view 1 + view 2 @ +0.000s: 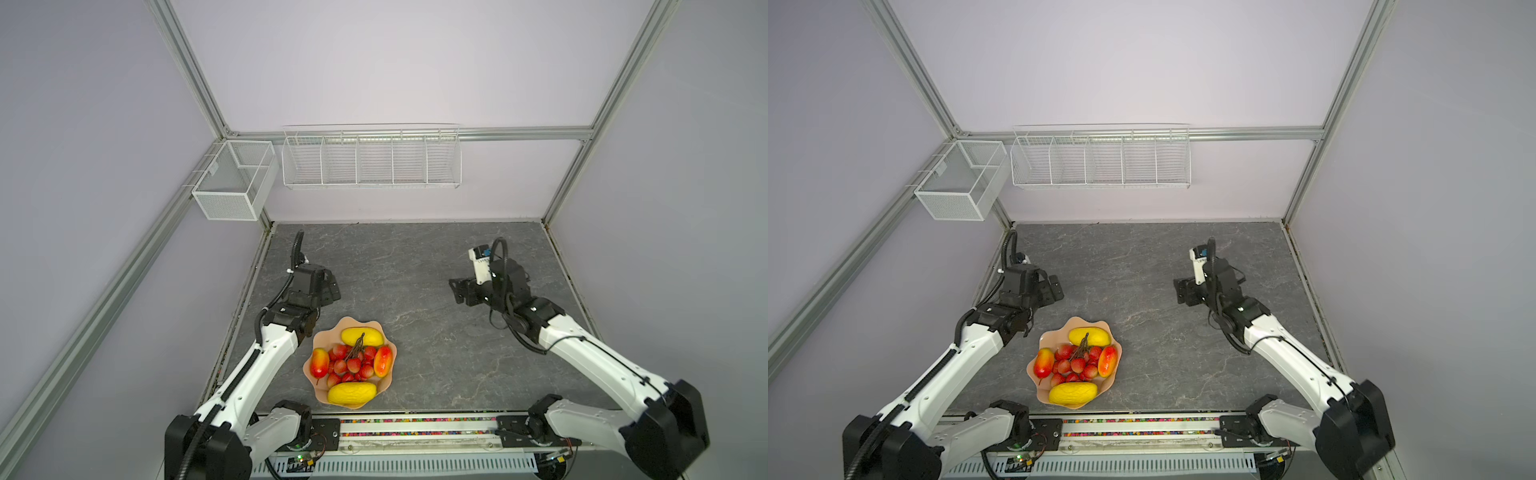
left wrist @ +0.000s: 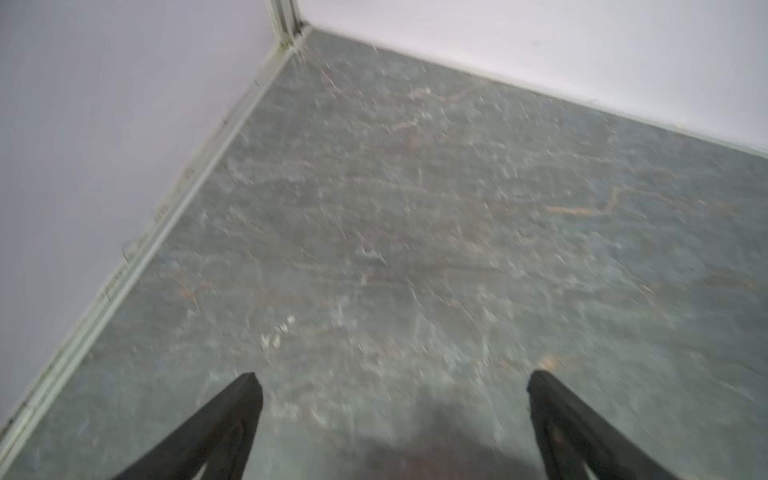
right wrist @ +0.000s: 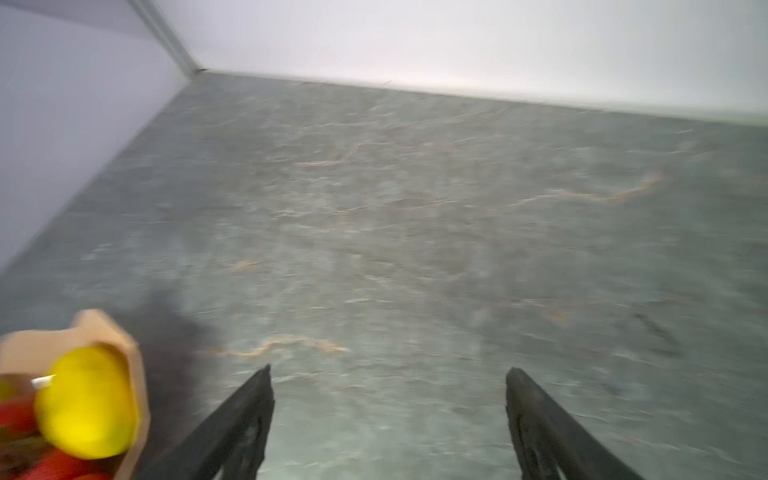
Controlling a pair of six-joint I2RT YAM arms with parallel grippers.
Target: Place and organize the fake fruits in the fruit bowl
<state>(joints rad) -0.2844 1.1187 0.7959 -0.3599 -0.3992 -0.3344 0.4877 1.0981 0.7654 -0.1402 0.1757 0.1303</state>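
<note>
**Fruit bowl loaded with all five fruits, both grippers clear of it**

Sits on the grey table near the front edge, left of centre, just beside the left forearm. Holds the far yellow fruit along the far rim, the near yellow fruit along the near rim, and the left red-orange fruit and the right red-orange fruit on either side. Holds the berry bunch heaped in the middle, brown stem pointing toward the far rim. No fruit seen out on the table in both top views.

Reads as the closing step: check, then retreat. Keep the left gripper, spread wide and empty over bare table beyond the bowl, clear of the scalloped rim when drawing the forearm away. Same care with the right gripper: spread wide, nothing between the jaws, well apart from the bowl. Leave the arrangement alone unless the near yellow fruit, seemingly perched at the rim, needs easing inward.

On the walls, a long wire basket with dividers and a mesh basket: nothing seen in either.
</note>
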